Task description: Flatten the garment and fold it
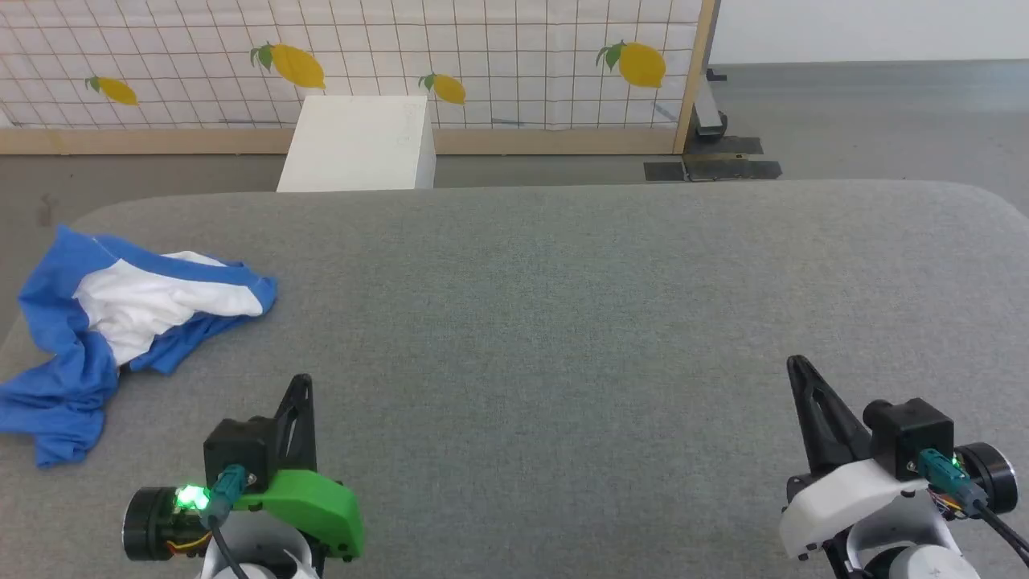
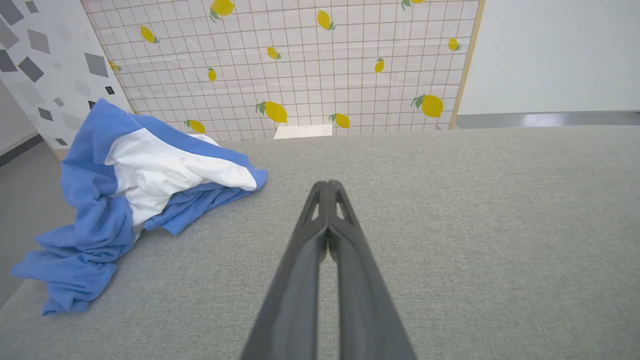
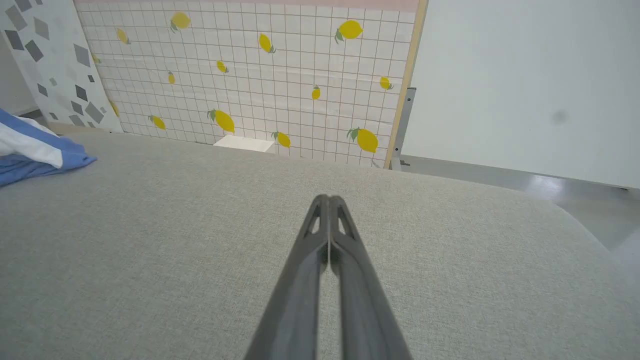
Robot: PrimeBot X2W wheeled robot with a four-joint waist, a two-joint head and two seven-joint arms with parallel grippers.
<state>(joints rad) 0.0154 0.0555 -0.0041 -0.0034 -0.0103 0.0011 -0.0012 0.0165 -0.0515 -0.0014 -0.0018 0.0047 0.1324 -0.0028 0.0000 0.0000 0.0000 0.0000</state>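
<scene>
The garment [image 1: 120, 322] lies crumpled in a heap at the far left edge of the grey table, white body showing between blue folds, with one blue part trailing toward the near left. In the left wrist view the garment [image 2: 135, 195] sits up and to the left of my fingers. Its blue and white edge [image 3: 30, 150] peeks in at the left of the right wrist view. My left gripper [image 1: 301, 384] is shut and empty, a little right of the heap. My right gripper [image 1: 796, 366] is shut and empty at the near right, far from the cloth.
The grey padded table [image 1: 563, 322] spreads wide between the grippers. Behind it stand a white box [image 1: 358, 145] on the floor and a tiled screen with lemon prints [image 1: 362, 56]. A metal foot [image 1: 711, 165] of the screen sits at the back right.
</scene>
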